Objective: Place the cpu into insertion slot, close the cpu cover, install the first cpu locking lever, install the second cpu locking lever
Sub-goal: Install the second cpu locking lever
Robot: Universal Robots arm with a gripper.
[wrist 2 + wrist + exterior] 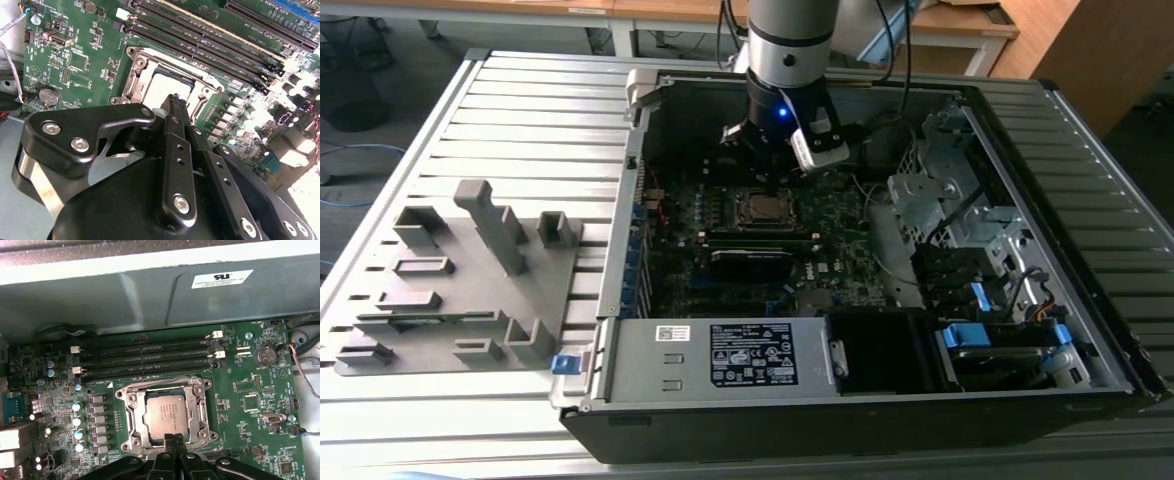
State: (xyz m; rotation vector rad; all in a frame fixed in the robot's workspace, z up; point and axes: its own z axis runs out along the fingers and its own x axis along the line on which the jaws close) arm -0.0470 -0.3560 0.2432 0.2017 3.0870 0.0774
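The cpu (pixel 164 413) lies flat in the insertion slot (pixel 761 207) on the green motherboard, its dull silver top facing up. The silver cpu cover (pixel 131 412) lies down around it like a frame, with the chip showing through its window. My gripper (pixel 173 437) hovers at one edge of the socket with its black fingers pressed together and nothing between them. In the second wrist view the fingertips (pixel 175 100) sit just in front of the cover (pixel 135 75). In the exterior view the gripper (pixel 761 172) hangs over the socket's far side.
Long black memory slots (pixel 145 358) run beside the socket, and a grey case wall (pixel 150 295) rises behind them. A power supply box (pixel 720 360) fills the case's near end. Drive cages (pixel 961 215) stand on the exterior view's right, a grey fixture (pixel 454 280) on its left.
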